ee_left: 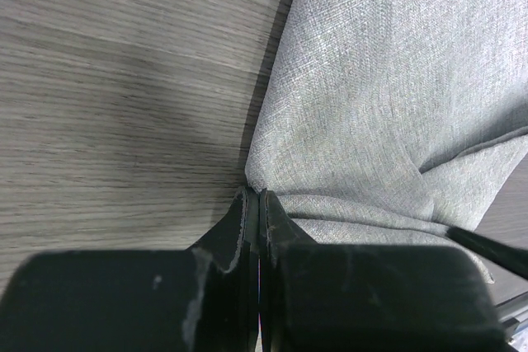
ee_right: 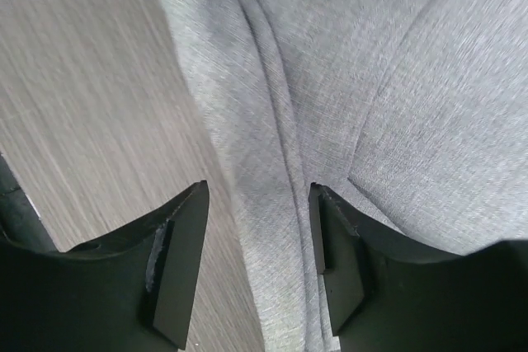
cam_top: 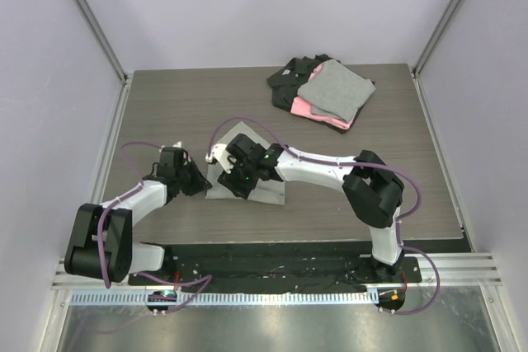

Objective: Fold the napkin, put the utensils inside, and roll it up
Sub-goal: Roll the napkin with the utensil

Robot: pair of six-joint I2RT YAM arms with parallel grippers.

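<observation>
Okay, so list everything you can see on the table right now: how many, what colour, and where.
napkin: one, light grey, mid-table, partly folded under both grippers
cloth stack: one pile, grey on pink on black, far right
table: one, grey-brown wood grain
left arm: one, white and black, reaching in from near left
right arm: one, white and black, reaching in from near right
left gripper: one, black, shut on the napkin's edge
right gripper: one, black, open, straddling a napkin ridge
</observation>
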